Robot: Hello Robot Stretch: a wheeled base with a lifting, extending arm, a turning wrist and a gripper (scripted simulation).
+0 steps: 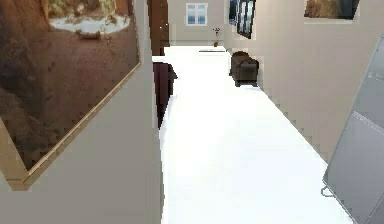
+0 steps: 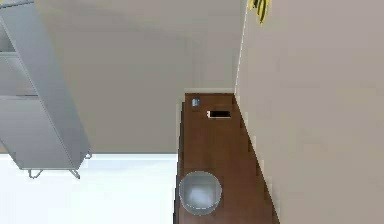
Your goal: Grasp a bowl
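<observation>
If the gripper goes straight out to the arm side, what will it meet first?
Likely the grey bowl on the brown table, lying nearest in that line; height cannot be judged.

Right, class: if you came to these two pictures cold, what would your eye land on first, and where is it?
In the forward view, a large framed picture looms on the left wall beside a long white floor. In the arm side view, a pale round bowl sits on a dark brown counter near the bottom edge, with a tall grey appliance at the left.
</observation>
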